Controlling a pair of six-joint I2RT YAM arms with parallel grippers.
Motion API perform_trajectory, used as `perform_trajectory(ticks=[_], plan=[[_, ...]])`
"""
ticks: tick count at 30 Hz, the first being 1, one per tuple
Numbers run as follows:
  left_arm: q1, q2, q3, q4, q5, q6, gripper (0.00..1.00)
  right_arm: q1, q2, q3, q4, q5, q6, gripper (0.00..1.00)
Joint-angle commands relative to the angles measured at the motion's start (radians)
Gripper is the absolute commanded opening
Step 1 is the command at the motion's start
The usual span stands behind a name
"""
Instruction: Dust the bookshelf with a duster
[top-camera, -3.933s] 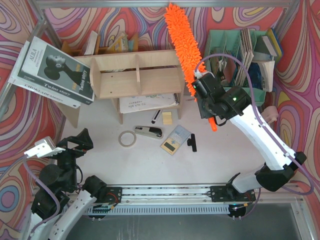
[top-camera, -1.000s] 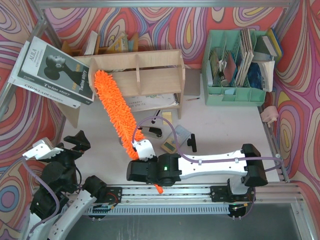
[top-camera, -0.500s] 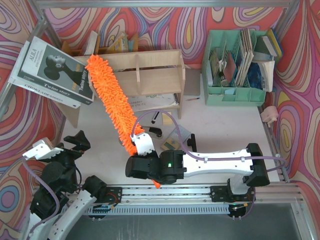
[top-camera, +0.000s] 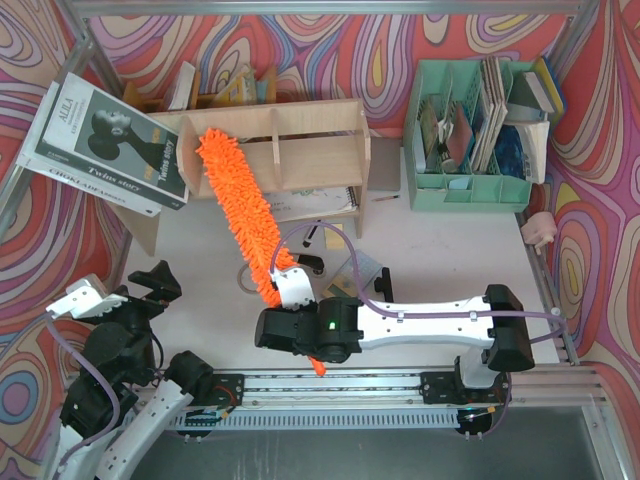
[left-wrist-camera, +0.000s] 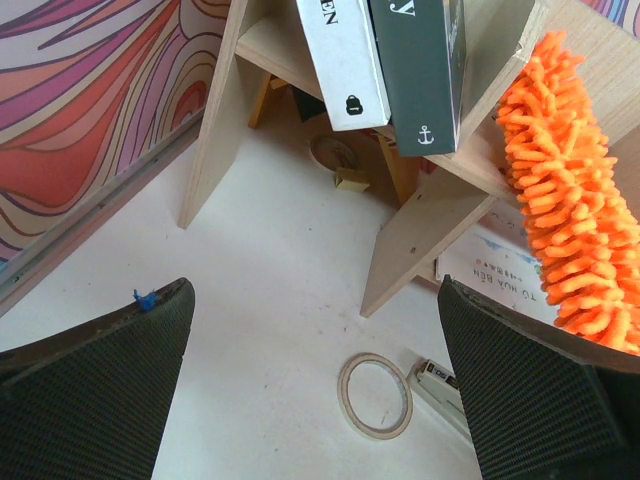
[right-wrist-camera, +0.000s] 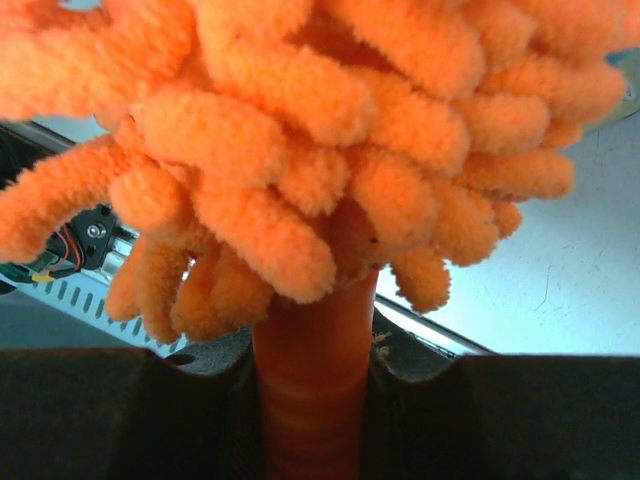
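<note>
The duster (top-camera: 243, 212) lies slantwise in the overhead view, its long axis running from 11 o'clock to 5 o'clock. The fluffy tip reaches the front edge of the bookshelf (top-camera: 310, 150) at its left bay, and the bare end pokes out toward the arm bases. The right gripper (top-camera: 285, 300) holds it low. Only the right wrist view shows the handle (right-wrist-camera: 315, 340) pinched tight between dark fingers (right-wrist-camera: 120, 410). The left gripper (top-camera: 150, 285) sits at 8 o'clock, well apart, spread wide. Its camera shows a whole tape ring (left-wrist-camera: 375, 395) on the table (left-wrist-camera: 270, 300) and books (left-wrist-camera: 400, 60) leaning at the shelf's end.
</note>
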Motion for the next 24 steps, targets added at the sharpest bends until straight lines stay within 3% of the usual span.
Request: perform_trajectory(ticks=[1, 11, 24], plan=[[0.004, 0.007, 0.008, -0.003, -0.021, -0.007, 0.98, -0.009, -0.003, -0.001, 0.036, 0.033, 0.024, 0.00], [0.005, 0.009, 0.008, -0.003, -0.018, -0.007, 0.98, -0.030, 0.001, 0.070, 0.100, 0.041, -0.042, 0.00], [0.005, 0.005, 0.009, -0.002, -0.018, -0.007, 0.98, -0.033, -0.101, -0.062, 0.072, 0.066, 0.162, 0.00]])
